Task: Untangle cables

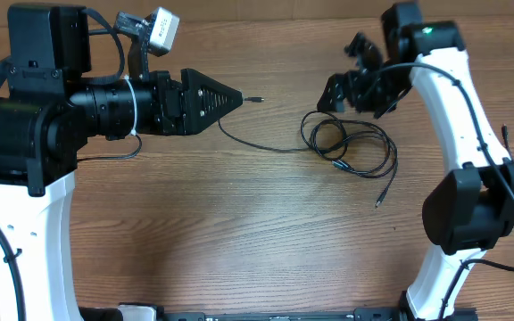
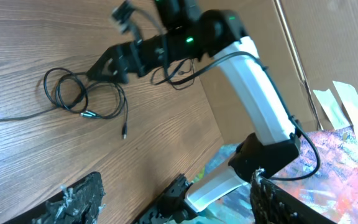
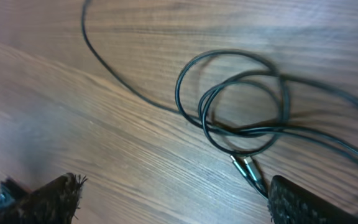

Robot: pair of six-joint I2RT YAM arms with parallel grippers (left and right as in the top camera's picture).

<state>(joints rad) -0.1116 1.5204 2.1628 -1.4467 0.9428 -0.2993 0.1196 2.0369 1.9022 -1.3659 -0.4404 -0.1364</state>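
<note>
The cables [image 1: 346, 143] are thin black cords looped in a small tangle on the wooden table, right of centre. One strand runs left to a plug [image 1: 257, 98] just off my left gripper's tip. Another plug end [image 1: 377, 203] lies toward the front. My left gripper [image 1: 230, 98] is open and empty, well left of the tangle, which shows far off in the left wrist view [image 2: 82, 96]. My right gripper [image 1: 342, 89] is open and empty above the tangle's far edge. In the right wrist view, the loops [image 3: 241, 118] and two plugs [image 3: 247, 168] lie by its right finger.
The right arm's white link [image 2: 253, 93] and base [image 1: 471, 214] stand at the table's right side. A cardboard wall [image 2: 328, 43] and colourful sheets [image 2: 347, 155] lie past the table edge in the left wrist view. Bare wood [image 1: 239, 223] spans the front middle.
</note>
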